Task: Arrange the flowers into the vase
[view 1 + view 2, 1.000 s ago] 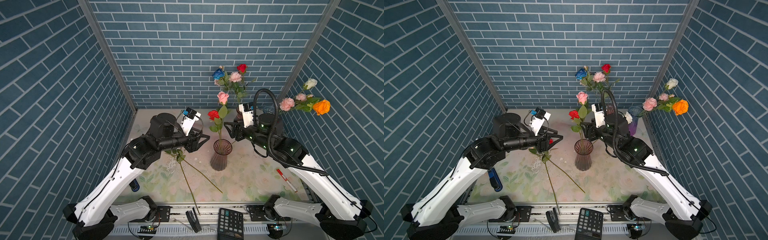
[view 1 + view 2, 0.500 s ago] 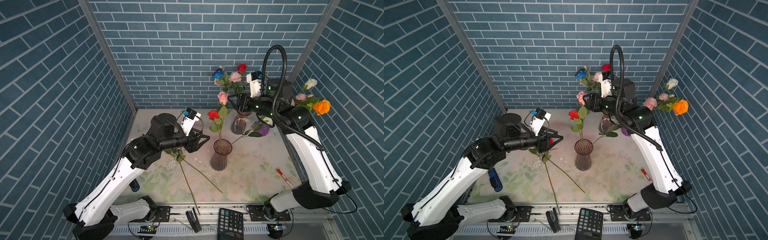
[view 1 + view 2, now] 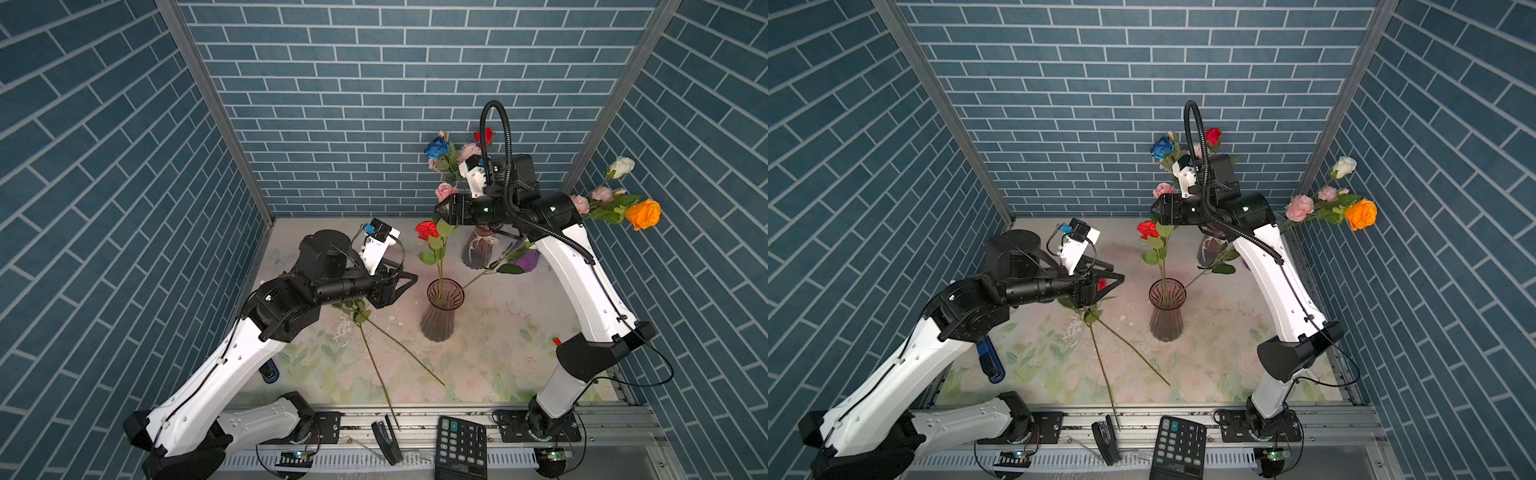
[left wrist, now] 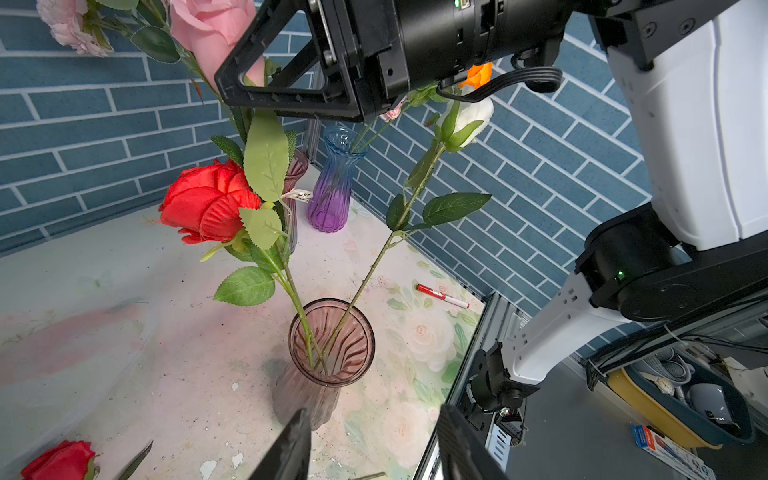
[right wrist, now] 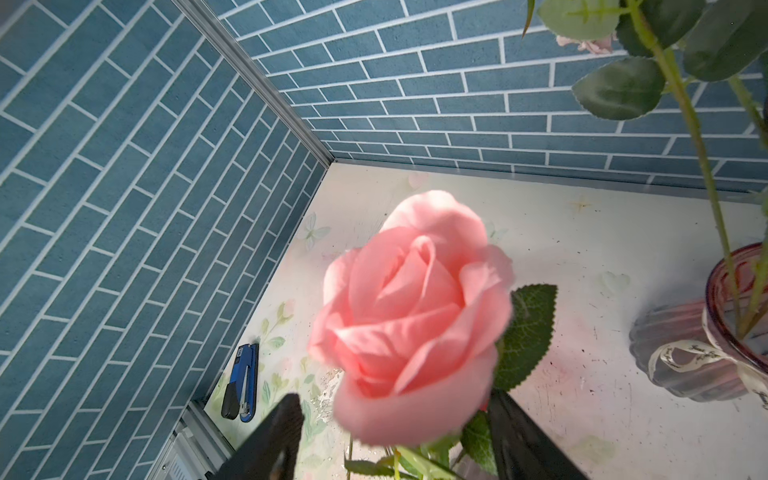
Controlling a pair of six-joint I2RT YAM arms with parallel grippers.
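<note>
The ribbed glass vase point(image 3: 442, 309) point(image 4: 332, 349) stands mid-table. It holds a red rose point(image 3: 427, 230), a pink rose point(image 3: 445, 192) point(image 5: 411, 316) and a white rose point(image 4: 469, 116) on a stem leaning right. My right gripper point(image 3: 438, 208) point(image 5: 395, 401) hovers high at the pink bloom, open, fingers either side without touching. My left gripper point(image 3: 409, 280) point(image 4: 374, 453) is open and empty, left of the vase. Under it a red rose point(image 3: 1100, 284) point(image 4: 62, 459) and two long stems point(image 3: 376, 365) lie on the table.
A maroon vase point(image 3: 478, 249) with blue, red and pink flowers and a purple vase point(image 3: 528, 257) with white, pink and orange flowers stand at the back right. A calculator point(image 3: 461, 446) and black stapler point(image 3: 386, 440) lie at the front, a blue stapler point(image 3: 270, 374) left, a red marker point(image 4: 442, 296) right.
My right arm moved back, staying high, to the pink rose's bloom. A stem leaning right out of the vase came into view. The left arm stayed still.
</note>
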